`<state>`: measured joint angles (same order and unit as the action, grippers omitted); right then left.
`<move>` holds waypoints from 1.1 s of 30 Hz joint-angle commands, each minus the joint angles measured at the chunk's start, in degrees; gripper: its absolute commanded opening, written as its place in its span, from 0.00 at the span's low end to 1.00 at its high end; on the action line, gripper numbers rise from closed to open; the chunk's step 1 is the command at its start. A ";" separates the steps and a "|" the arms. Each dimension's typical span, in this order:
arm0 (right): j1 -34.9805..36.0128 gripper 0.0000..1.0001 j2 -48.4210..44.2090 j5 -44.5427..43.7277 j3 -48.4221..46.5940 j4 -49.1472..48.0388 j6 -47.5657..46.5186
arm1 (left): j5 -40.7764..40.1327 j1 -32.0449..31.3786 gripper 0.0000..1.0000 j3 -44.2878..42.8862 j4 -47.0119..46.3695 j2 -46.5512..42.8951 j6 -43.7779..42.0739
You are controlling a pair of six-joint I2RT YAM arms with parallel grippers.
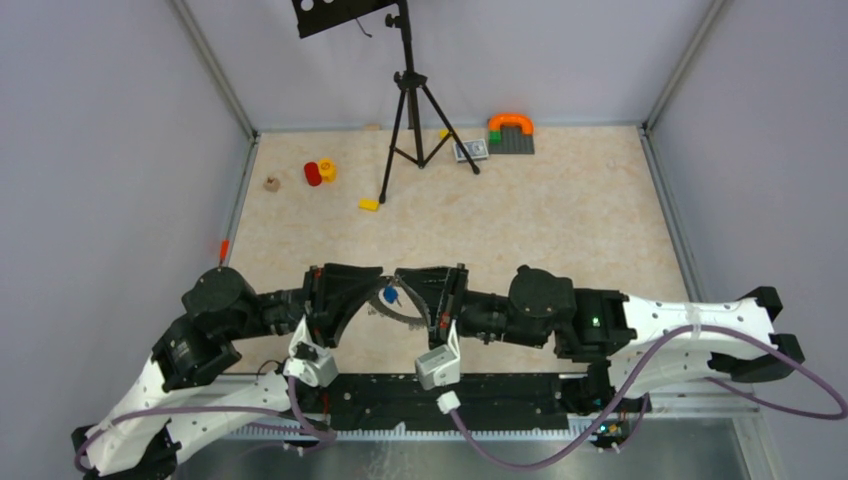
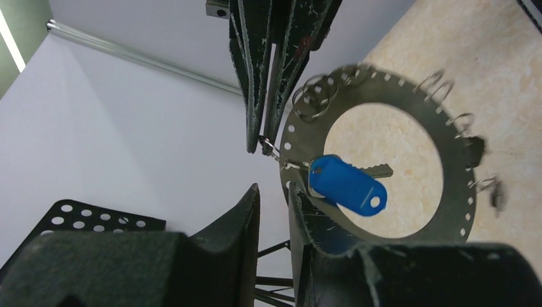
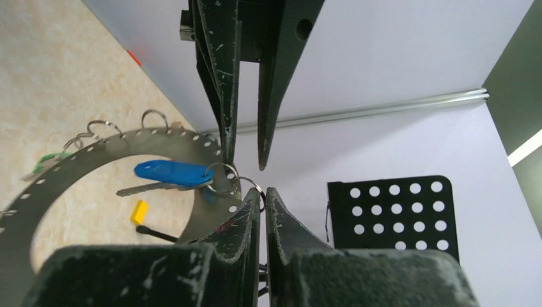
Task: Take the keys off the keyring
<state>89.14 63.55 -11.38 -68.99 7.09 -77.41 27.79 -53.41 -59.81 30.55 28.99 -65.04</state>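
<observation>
Right claw (image 3: 263,192) pinches the little loop (image 3: 249,180) of the blue key (image 3: 171,173), which lies across the keyring (image 3: 96,150) hole; left claw (image 3: 243,163), jaws apart, faces it

The top camera looks down from above and behind the arms (image 1: 640,330), seeing the whole table (image 1: 560,220) from afar. The wrist cameras sit close, looking along the left gripper (image 2: 273,188) and right gripper (image 3: 262,190) towards each other; both show the keyring (image 2: 459,192), blue-tagged key (image 2: 348,185) and perforated black plate (image 3: 390,217).
</observation>
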 commanded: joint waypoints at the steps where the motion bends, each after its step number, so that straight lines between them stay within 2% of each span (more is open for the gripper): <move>1: 0.58 0.00 -3.18 -0.07 -1.14 -3.11 -0.46 | 0.51 -0.12 0.25 -0.22 -0.74 -0.03 0.34; 16: 0.59 0.00 -5.95 2.12 -0.91 -3.60 3.06 | 1.45 -0.05 0.25 0.65 -2.25 -0.53 2.15; 23: 0.66 0.00 -7.94 3.09 -0.15 -4.17 7.48 | -0.27 -0.12 0.31 1.42 -5.97 -2.07 10.62; 27: 0.62 0.00 -9.85 3.10 1.04 -3.84 11.62 | -2.27 -0.07 0.38 2.42 -8.77 -3.70 17.61; 28: 0.66 0.00 -10.31 3.11 1.37 -3.58 12.54 | -2.56 -0.11 0.42 2.29 -8.83 -3.91 19.46; 29: 0.60 0.00 -10.85 3.07 1.52 -3.04 13.41 | -2.83 -0.12 0.54 2.14 -8.83 -4.05 21.39; 30: 0.62 0.00 -11.35 3.04 1.65 -2.49 14.29 | -3.25 -0.12 0.73 1.94 -8.84 -4.13 24.40; 32: 0.60 0.00 -12.08 2.59 1.69 -1.20 15.65 | -3.97 -0.12 0.97 1.38 -8.76 -4.01 29.39; 33: 0.64 0.00 -12.47 2.19 1.74 -0.46 16.42 | -4.85 -0.12 0.98 1.17 -8.94 -3.90 32.40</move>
<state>89.14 53.60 -8.82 -67.09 7.53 -65.65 25.71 -53.41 -57.84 24.80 25.10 -46.17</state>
